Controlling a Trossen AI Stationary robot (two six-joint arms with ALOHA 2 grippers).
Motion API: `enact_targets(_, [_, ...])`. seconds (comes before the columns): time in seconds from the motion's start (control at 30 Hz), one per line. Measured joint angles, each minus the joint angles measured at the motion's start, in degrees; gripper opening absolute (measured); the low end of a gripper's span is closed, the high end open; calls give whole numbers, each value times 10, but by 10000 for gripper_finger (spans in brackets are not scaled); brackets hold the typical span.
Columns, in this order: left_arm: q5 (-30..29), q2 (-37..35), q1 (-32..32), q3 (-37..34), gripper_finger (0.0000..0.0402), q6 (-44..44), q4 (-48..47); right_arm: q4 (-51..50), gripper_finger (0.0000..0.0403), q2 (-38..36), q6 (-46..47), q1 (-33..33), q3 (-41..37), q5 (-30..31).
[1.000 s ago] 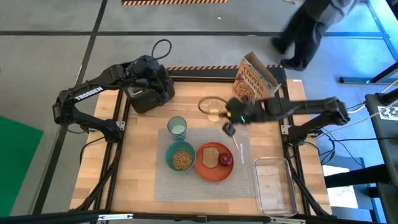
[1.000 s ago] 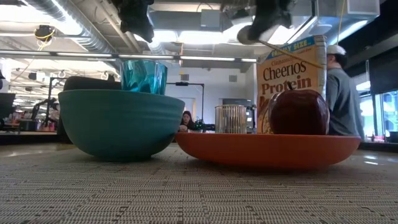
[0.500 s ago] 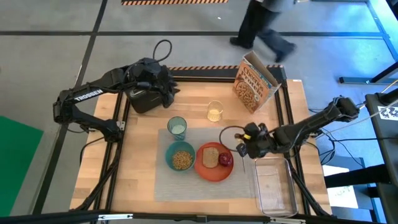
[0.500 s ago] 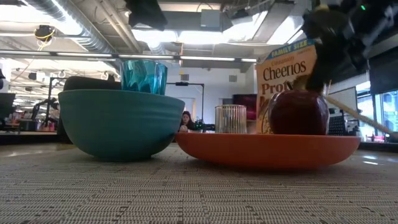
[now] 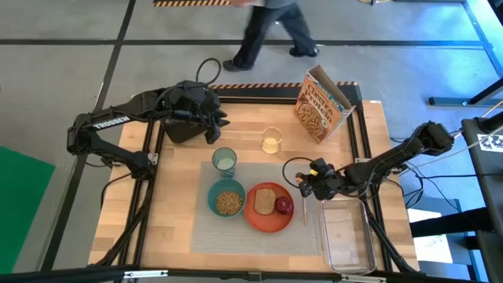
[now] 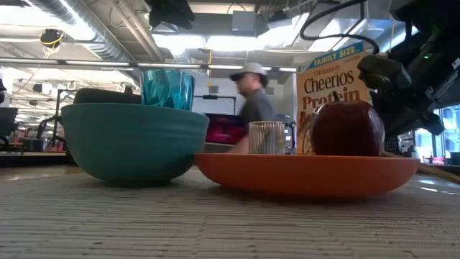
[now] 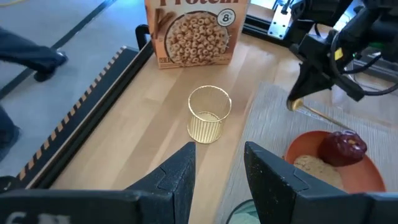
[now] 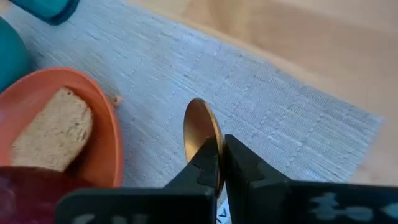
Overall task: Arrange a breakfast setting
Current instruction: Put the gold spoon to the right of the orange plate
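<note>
Right gripper pinches the gold spoon between near-closed fingers, just above the grey woven placemat, immediately right of the round orange plate. Likely risk: the thin, smooth metal handle may pivot in the narrow pinch, or the handle end may catch on the coarse weave or strike the plate rim, nudging the toast slice and the glossy red fruit. The teal bowl, matte and rounded, sits left of the plate; the translucent teal cup stands behind it. Left gripper, fingers spread and empty, waits at the far left above the black toaster.
</note>
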Motion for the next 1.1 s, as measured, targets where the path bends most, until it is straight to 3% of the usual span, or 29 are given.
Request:
enact_targets(0.33, [-10,0,0,0,132,-23,-2,44,0,-2,46,-18,0,-66])
enact_targets(0.83, [-11,0,0,0,131,-23,-2,67,2,61,57,-36,-3,-86])
enact_targets(0.97, [-11,0,0,0,131,-23,-2,81,23,64,58,-36,-3,-84])
enact_targets(1.1, [-11,0,0,0,131,-18,-2,82,73,61,70,-36,-3,-83])
